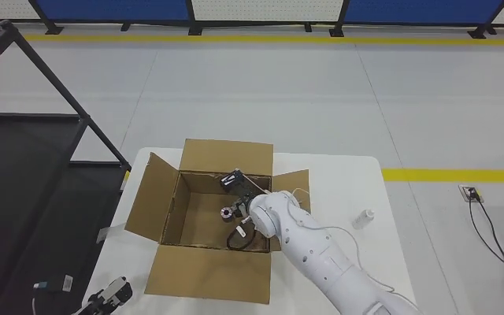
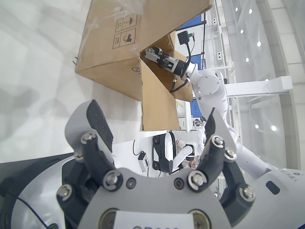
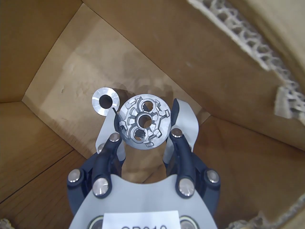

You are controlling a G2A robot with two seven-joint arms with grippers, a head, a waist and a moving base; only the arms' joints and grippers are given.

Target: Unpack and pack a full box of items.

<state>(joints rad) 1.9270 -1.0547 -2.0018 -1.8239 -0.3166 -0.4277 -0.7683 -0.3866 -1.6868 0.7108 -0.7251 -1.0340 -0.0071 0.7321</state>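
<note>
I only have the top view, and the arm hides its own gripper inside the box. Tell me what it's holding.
Observer: The right wrist view shows the right gripper shut on a round metal disc with three holes.
Operator: Report anything else down there.
Observer: A small metal ring sits beside the disc, on the floor of the box.
Operator: Now give me the left gripper.
Observer: The left gripper is open and empty, outside the box.
</note>
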